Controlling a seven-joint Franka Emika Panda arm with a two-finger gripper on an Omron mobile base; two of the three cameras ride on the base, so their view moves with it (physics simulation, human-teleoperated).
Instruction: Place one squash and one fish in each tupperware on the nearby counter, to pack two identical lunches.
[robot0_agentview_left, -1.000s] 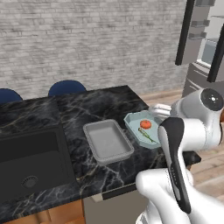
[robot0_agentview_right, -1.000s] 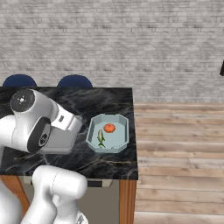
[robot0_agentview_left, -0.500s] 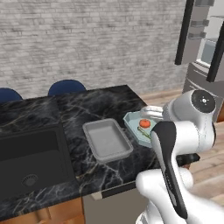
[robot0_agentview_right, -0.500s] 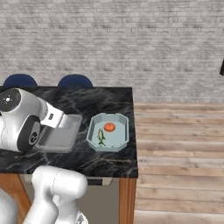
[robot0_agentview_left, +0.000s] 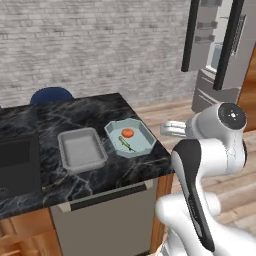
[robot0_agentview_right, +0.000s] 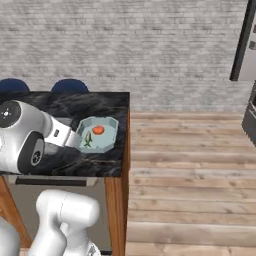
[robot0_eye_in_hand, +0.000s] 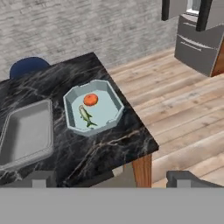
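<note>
Hand view shows one tupperware (robot0_eye_in_hand: 93, 108) on the counter (robot0_eye_in_hand: 105, 146) holding a squash (robot0_eye_in_hand: 90, 99) and fish (robot0_eye_in_hand: 85, 116); jaws spread, empty; the grey tray (robot0_eye_in_hand: 26, 133) seemingly awaits filling.

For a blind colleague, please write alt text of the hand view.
A pale blue octagonal tupperware on a black marble counter holds one orange squash and one slender fish. A grey rectangular tray lies beside it; wooden floor lies beyond the counter.

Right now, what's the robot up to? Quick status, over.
Tool open, holding nothing, off the counter's corner. Octagonal tupperware holds one squash and one fish. Grey tray beside it empty. Nothing in the way.
</note>
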